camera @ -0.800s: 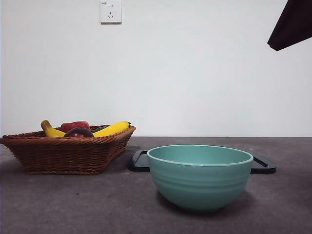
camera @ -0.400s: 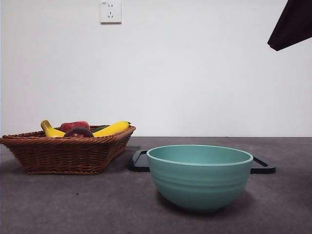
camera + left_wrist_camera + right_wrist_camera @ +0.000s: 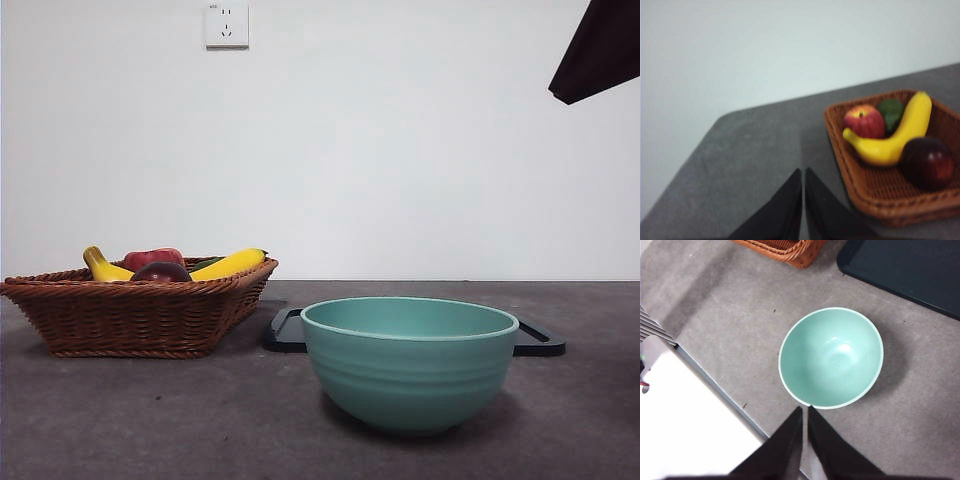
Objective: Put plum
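While the right arm waits above the desk (image 3: 120, 420) and the left arm comes down, I see the plum (image 3: 927, 163) lying in the wicker basket (image 3: 875, 197) beside a banana (image 3: 895, 135). Left gripper (image 3: 803, 200) and right gripper (image 3: 805, 437) both have fingers pressed together, empty. Nothing is grasped yet; next, I judge, comes reaching for it, probably toward the teal bowl (image 3: 831, 357).

Open air above the basket (image 3: 140, 315); banana (image 3: 895, 135) crowds the plum (image 3: 927, 162), bare surface (image 3: 200, 420) lies beside the basket.
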